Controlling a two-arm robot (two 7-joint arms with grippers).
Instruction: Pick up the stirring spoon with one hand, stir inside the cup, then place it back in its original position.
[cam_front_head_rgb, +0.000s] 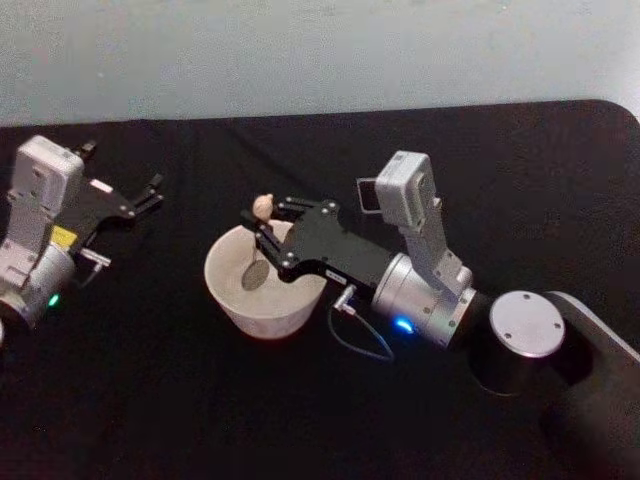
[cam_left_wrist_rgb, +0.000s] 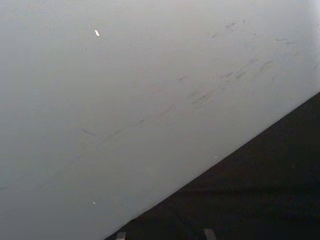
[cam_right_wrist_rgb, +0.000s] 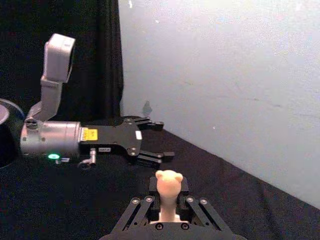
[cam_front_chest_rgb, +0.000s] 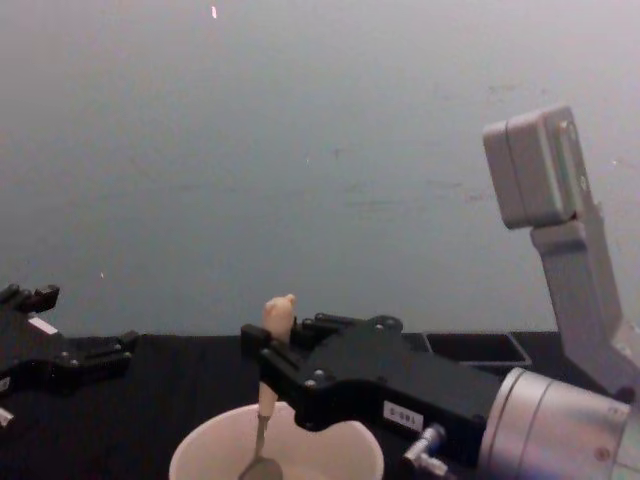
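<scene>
The cream-white cup (cam_front_head_rgb: 258, 314) stands at the table's middle, with its rim (cam_front_chest_rgb: 206, 443) low in the chest view. My right gripper (cam_front_head_rgb: 263, 234) hangs over the cup's far side, shut on the stirring spoon (cam_front_head_rgb: 262, 208) just below its beige figurine top (cam_front_chest_rgb: 279, 312) (cam_right_wrist_rgb: 168, 186). The spoon hangs nearly upright. Its dark metal bowl (cam_front_chest_rgb: 260, 466) is down inside the cup. My left gripper (cam_front_head_rgb: 152, 194) is parked open at the far left of the table, away from the cup, with nothing between its fingers (cam_right_wrist_rgb: 162, 155).
A dark grey square holder (cam_front_chest_rgb: 476, 347) sits on the black table behind my right gripper. A pale wall (cam_left_wrist_rgb: 150, 90) runs along the table's far edge. My right arm's grey joint (cam_front_head_rgb: 525, 326) rises at the front right.
</scene>
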